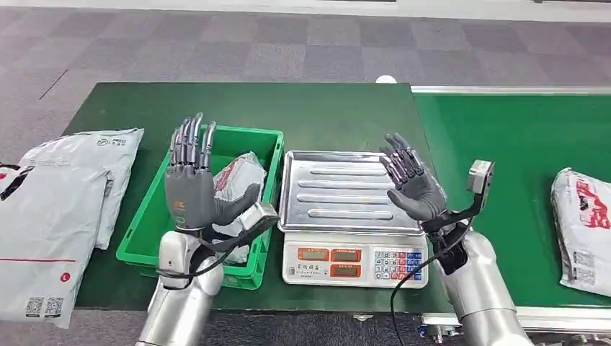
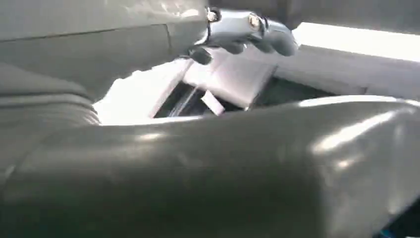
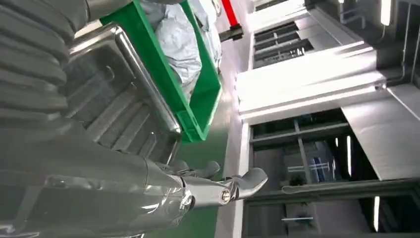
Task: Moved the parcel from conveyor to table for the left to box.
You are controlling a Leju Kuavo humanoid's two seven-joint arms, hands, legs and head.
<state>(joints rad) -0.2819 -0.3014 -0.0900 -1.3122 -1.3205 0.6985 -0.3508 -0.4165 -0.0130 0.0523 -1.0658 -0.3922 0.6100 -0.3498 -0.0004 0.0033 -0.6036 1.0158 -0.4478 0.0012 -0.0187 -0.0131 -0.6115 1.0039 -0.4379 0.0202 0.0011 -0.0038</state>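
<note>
1. Both arms were raised over the bench [image 1: 238, 108]. The left hand [image 1: 193, 189] hovered above the near side of the green crate [image 1: 148, 216], fingers [image 1: 191, 144] straight, spread and gripping nothing.
2. The right hand [image 1: 414, 184] hung over the right edge of the steel tray [image 1: 339, 191] of the scale [image 1: 353, 261], fingers tilted up, apart and empty; the right wrist view showed the same.
3. The parcel [image 1: 580, 231] to be moved lay flat on the green conveyor [image 1: 504, 144], at the far right, well apart from the right hand and partly cut off by the frame edge.
4. One wrapped package [image 1: 241, 176] already sat inside the crate. Two grey mailing bags [image 1: 65, 194] lay on the bench left of the crate.
5. Judgement: the step in hand was the start of a cycle. Nothing was held, and the reach for the conveyor parcel had not begun.
6. Next move, as I read it: the right arm must swing right and down onto the parcel, close on its soft wrapping, then carry it across to the bench within the left hand's reach.
7. Left wrist view too blurred to add anything.
</note>
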